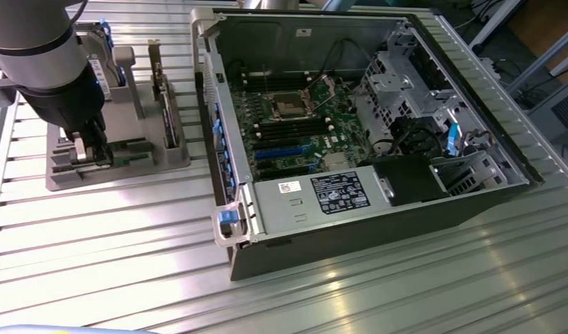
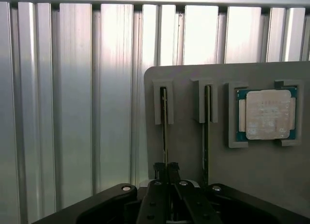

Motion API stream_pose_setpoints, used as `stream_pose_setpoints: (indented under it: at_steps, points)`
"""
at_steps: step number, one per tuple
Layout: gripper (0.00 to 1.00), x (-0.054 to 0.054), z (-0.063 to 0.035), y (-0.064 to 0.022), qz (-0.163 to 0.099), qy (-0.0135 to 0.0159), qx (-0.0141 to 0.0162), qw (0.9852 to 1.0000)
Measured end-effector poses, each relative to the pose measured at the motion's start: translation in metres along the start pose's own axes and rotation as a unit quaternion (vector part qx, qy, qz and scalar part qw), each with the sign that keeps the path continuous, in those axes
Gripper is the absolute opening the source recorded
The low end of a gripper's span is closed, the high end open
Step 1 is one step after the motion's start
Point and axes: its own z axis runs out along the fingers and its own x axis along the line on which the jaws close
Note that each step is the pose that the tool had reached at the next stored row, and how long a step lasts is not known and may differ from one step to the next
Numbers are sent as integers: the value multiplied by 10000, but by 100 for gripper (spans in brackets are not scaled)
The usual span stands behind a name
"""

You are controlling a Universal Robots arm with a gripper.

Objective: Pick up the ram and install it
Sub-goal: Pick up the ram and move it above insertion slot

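Arm: the grey and black robot arm (image 1: 38, 49) reaches down at the exterior view's left, over a grey slotted parts holder (image 1: 126, 174).
Gripper: the black two-finger gripper (image 1: 91, 149) is low in the holder; in the wrist view the gripper (image 2: 166, 167) sits over one of the holder's slots.
Jaws: narrow, drawn together on the two faces of a thin stick, with one black fingertip (image 2: 159, 169) on each side of it and no gap showing.
Task's thing: the ram (image 2: 164, 122) — a long, thin, narrow green circuit-board stick seen edge-on — stands upright in its slot in the holder (image 2: 184, 137), its near end between the jaws.
Beside it: a second thin green stick (image 2: 207, 122) stands edge-on in the next slot, apart from the gripper.
Further along the holder: a square processor chip with a pale metal lid and green border (image 2: 267, 114) lies flat in its own recess.
Also on the holder: a taller card with a metal bracket (image 1: 161, 97) stands upright, on the side towards the case.
Computer: an open dark tower case (image 1: 226, 139) lies on its side, well apart from the gripper — its green motherboard (image 1: 303, 118) is exposed, and a silver power supply box with a label (image 1: 312, 198) sits at the near end.
Surface: a ribbed aluminium table (image 1: 98, 243) carries both holder and case.
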Motion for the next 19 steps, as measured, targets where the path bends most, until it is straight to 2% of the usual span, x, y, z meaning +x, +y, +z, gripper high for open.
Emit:
stream_pose_setpoints:
  at_steps: [11,19]
  points:
    - [12,2,-77,-3,0,0,1,10000]
    - [12,3,-88,-3,0,0,0,10000]
